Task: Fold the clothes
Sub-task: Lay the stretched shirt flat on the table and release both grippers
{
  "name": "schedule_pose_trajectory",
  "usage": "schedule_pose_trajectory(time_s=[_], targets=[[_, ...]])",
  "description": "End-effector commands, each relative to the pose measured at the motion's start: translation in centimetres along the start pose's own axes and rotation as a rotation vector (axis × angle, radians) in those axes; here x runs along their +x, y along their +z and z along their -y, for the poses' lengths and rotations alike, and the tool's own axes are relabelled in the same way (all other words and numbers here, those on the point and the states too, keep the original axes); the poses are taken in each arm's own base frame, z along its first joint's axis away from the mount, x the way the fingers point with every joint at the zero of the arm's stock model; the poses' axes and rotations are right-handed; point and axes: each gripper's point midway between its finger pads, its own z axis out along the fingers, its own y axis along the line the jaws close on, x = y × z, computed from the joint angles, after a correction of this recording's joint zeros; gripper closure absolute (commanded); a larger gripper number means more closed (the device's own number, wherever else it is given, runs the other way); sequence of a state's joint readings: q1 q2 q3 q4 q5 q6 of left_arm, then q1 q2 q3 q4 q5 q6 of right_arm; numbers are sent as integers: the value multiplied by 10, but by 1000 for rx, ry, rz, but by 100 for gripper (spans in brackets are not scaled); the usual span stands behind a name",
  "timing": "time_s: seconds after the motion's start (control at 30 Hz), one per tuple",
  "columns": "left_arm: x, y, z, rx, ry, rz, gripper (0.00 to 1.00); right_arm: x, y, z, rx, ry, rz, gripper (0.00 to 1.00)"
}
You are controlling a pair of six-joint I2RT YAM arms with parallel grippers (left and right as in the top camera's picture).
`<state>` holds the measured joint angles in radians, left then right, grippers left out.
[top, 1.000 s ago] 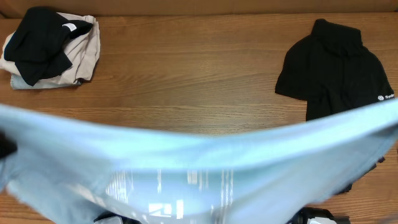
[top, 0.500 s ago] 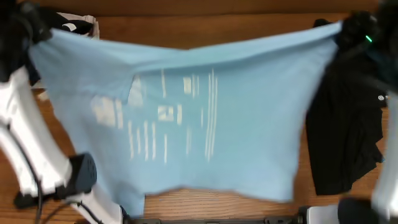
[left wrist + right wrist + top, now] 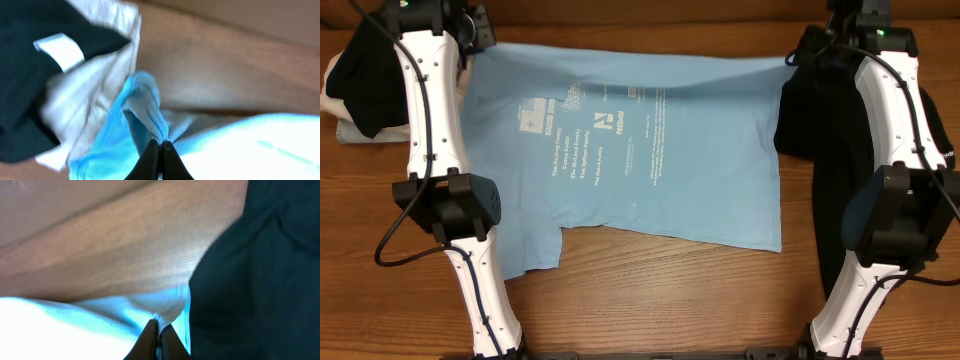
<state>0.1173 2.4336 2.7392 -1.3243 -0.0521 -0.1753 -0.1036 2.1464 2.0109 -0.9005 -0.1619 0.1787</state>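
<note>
Spread out at last, the blue T-shirt (image 3: 640, 150) is lying only partly on the table (image 3: 650, 300), its far edge still held up in the air, with its white print facing up. Half a second ago it was hanging in the air between the two arms, and a second ago it was only a blurred band across the bottom of the overhead view. Both arms, which were up and apart then, are now reaching along the shirt's two sides to its far edge.

At the shirt's far left corner the left gripper (image 3: 160, 145) is keeping its fingers pressed together, pinching a narrow ridge of blue cloth that is standing up between the tips. At the shirt's far right corner the right gripper (image 3: 157, 325) is doing the same: its fingers are closed on a thin fold of the blue cloth, with no gap showing between them.

The shirt's far edge is running almost straight between the two pinched corners. A flap of cloth is sticking out at the shirt's near left corner, partly under the left arm.

Just beside the shirt's far left corner a pile of clothes (image 3: 370, 85) is sitting, a black piece on a pale one. A black garment (image 3: 810, 120) is lying against the shirt's right edge; which of the two is on top I cannot tell
</note>
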Motion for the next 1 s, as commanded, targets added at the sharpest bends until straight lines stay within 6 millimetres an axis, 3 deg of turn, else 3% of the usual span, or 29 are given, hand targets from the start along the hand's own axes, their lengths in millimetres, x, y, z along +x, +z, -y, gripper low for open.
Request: schedule_pose_trajectory(time_s=[0.0,0.2,0.43,0.47,0.53,0.57,0.63,0.8,0.93,0.97], targets=[[4,-18,-9,-8,12,-14,96,7,-18,-4,-11,4,-32,96],[42,-22,-28,-81,15,-172,96,47,-22,7,34,9,-195,96],[58,-22,-43,-128,36,-244,93,68,-25,15,69,3,-283,96],[60,-21,-44,-138,38,-253,81,70,-26,15,71,4,-291,90],[63,-19,-46,-144,43,-268,30,76,-28,16,76,5,-316,51],[64,-18,-46,-145,44,-272,1,79,-29,16,78,7,-327,41],[65,-18,-46,-145,45,-274,0,83,-30,17,82,11,-345,33],[62,-26,-47,-122,31,-261,0,92,-36,18,90,19,-383,31],[56,-60,-46,-59,-5,-224,0,87,-59,13,83,14,-354,31],[48,-83,-46,-27,-19,-172,0,81,-82,7,74,9,-312,31]])
